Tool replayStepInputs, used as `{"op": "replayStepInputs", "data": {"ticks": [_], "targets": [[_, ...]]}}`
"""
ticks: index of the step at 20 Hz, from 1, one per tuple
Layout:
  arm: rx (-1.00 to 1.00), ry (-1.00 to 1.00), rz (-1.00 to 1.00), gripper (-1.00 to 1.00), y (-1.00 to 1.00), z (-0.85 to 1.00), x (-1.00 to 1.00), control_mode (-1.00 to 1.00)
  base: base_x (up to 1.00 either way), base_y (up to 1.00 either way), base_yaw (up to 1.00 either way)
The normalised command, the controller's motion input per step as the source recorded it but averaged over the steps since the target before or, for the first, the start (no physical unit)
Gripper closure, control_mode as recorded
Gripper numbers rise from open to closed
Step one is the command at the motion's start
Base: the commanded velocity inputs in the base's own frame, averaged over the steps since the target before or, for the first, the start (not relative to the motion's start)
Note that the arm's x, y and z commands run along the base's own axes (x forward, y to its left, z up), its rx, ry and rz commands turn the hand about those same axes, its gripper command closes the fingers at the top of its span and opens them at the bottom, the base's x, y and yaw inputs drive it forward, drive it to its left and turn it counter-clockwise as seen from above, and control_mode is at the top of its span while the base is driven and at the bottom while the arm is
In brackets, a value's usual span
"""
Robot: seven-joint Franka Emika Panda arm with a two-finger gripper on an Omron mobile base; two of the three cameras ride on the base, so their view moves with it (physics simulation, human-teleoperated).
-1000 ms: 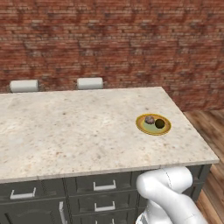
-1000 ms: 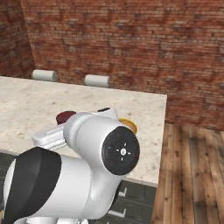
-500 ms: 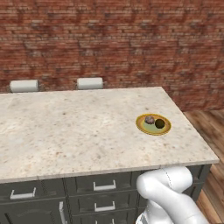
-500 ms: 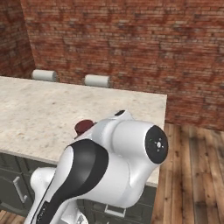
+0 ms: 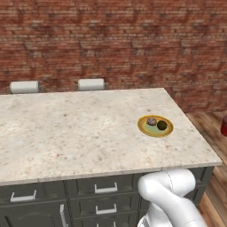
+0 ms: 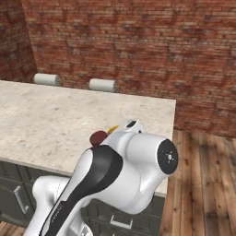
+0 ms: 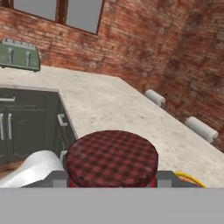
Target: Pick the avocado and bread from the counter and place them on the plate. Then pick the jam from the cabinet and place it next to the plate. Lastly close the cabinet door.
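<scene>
My gripper is shut on the jam, a red jar with a checked lid, and a dark finger presses each side. The jam hangs in the air on the near side of the yellow plate. On the plate lie the lumpy bread and the dark avocado. In the right base view my arm hides most of the plate, and the jam peeks out behind it. The beige counter runs left. The cabinet and its door are out of view.
Two white cylinders sit at the counter's far edge before a brick wall. Dark drawers line its front. Wooden floor lies to the right. A green toaster stands on a far counter.
The arm has swung round and carried the jam to the right, closer to the plate; it now shows at the right edge of the left base view. Plate, bread and avocado stayed put.
</scene>
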Motion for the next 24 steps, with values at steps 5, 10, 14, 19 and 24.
{"op": "replayStepInputs", "data": {"ticks": [5,10,14,19,24], "targets": [[0.00,0.00,0.00,1.00,-0.07,-0.33,0.33,-1.00,0.00,0.00,0.00],[0.05,0.00,0.00,1.00,-0.19,-0.37,0.25,-1.00,0.00,0.00,0.00],[0.12,0.00,0.00,1.00,-0.16,-0.33,0.14,-1.00,0.00,0.00,0.00],[0.12,0.00,0.00,1.00,-0.05,-0.28,0.19,-1.00,0.00,0.00,0.00],[0.05,0.00,0.00,1.00,-0.01,-0.05,0.44,-1.00,0.00,0.00,0.00]]}}
